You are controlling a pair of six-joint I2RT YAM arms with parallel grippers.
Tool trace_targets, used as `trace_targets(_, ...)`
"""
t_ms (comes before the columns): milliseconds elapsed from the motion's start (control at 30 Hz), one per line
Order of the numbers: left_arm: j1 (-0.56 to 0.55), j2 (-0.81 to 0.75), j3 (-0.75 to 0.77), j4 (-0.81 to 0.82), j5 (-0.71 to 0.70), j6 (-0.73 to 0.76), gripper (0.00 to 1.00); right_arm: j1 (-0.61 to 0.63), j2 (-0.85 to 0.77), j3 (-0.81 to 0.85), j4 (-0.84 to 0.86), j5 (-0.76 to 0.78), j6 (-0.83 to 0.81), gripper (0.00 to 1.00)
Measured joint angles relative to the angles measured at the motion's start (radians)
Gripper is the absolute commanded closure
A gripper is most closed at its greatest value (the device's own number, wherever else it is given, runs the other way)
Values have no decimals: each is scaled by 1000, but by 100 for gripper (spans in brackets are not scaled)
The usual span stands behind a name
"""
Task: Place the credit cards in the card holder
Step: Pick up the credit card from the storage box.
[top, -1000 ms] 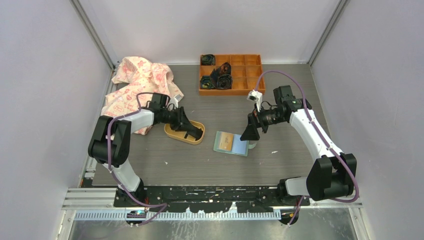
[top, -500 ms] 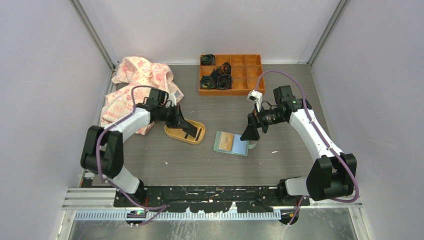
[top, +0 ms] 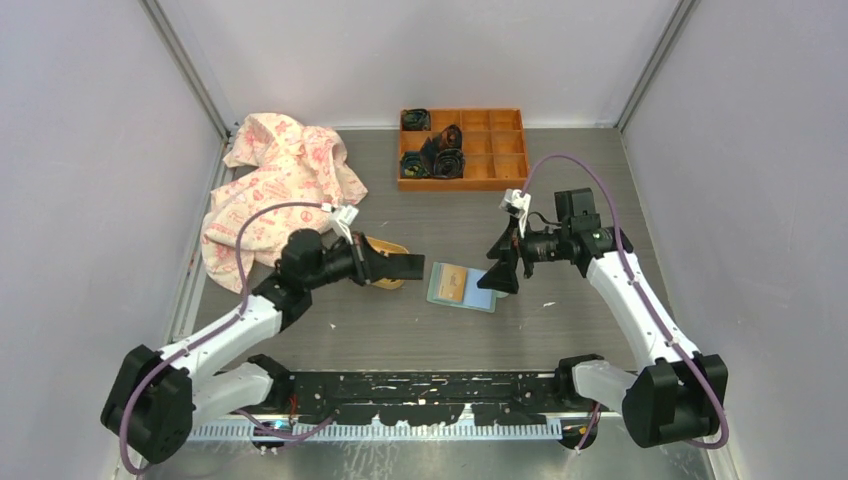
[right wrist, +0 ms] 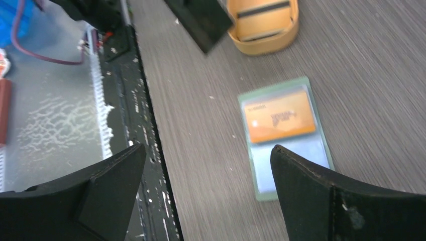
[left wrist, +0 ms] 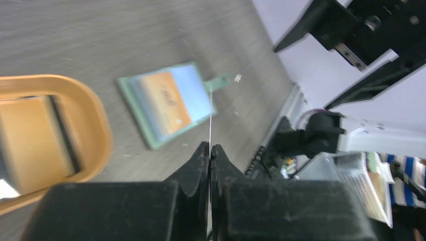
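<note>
Mint holder (top: 483, 296) open on grey surface (top: 400, 325), orange card (top: 453, 283) in sleeve, dish (right wrist: 261, 46) with dark strips across its bottom, tray (top: 505, 165) with dark rolls (top: 440, 155), left pincer (left wrist: 210, 150) pinching thin card (left wrist: 210, 115) edge-on, right pincer (top: 502, 278) spread, pink cloth (top: 275, 170) far-left, pale walls (top: 420, 50).

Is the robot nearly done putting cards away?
Not yet. One orange card lies in the open holder. The left gripper pinches a second card edge-on. Dark strips cross the bottom of the dish. The right gripper hangs open by the holder.
</note>
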Motion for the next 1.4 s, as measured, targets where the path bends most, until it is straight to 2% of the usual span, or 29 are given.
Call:
trace_targets(200, -272, 84, -80, 441, -239, -134, 100, 58, 10, -1, 142, -103, 181, 0)
trace_targets(300, -329, 182, -80, 646, -327, -179, 100, 100, 23, -13, 256, -116, 318, 1)
trace_targets(400, -355, 264, -80, 779, -392, -208, 100, 128, 34, -30, 341, -119, 426, 5)
trace_targets(567, -367, 291, -80, 878, -447, -229, 100, 130, 49, -56, 479, -121, 605, 12)
trace_targets(700, -367, 291, -76, 921, -459, -237, 100, 131, 61, -60, 549, -121, 694, 14)
trace_targets(867, -368, 291, -75, 959, -459, -260, 100, 131, 71, -69, 642, -127, 813, 23)
trace_targets(933, -368, 296, -75, 979, -457, -274, 100, 131, 73, -76, 703, -132, 875, 28)
trace_targets(1000, -368, 307, -75, 1006, -456, -288, 100, 131, 74, -82, 752, -136, 925, 38)
trace_targets(1067, -368, 323, -75, 1030, -455, -300, 100, 131, 75, -87, 795, -139, 972, 52)
trace_targets(1167, -368, 334, -75, 1043, -455, -310, 100, 131, 79, -89, 848, -143, 1028, 80)
trace_targets(1267, -368, 335, -76, 1061, -452, -313, 99, 131, 81, -90, 873, -146, 1060, 95)
trace_targets(1300, -368, 335, -76, 1065, -451, -312, 95, 130, 81, -90, 877, -147, 1067, 97)
trace_targets(1400, -368, 332, -77, 1064, -447, -305, 61, 130, 81, -90, 880, -157, 1061, 99)
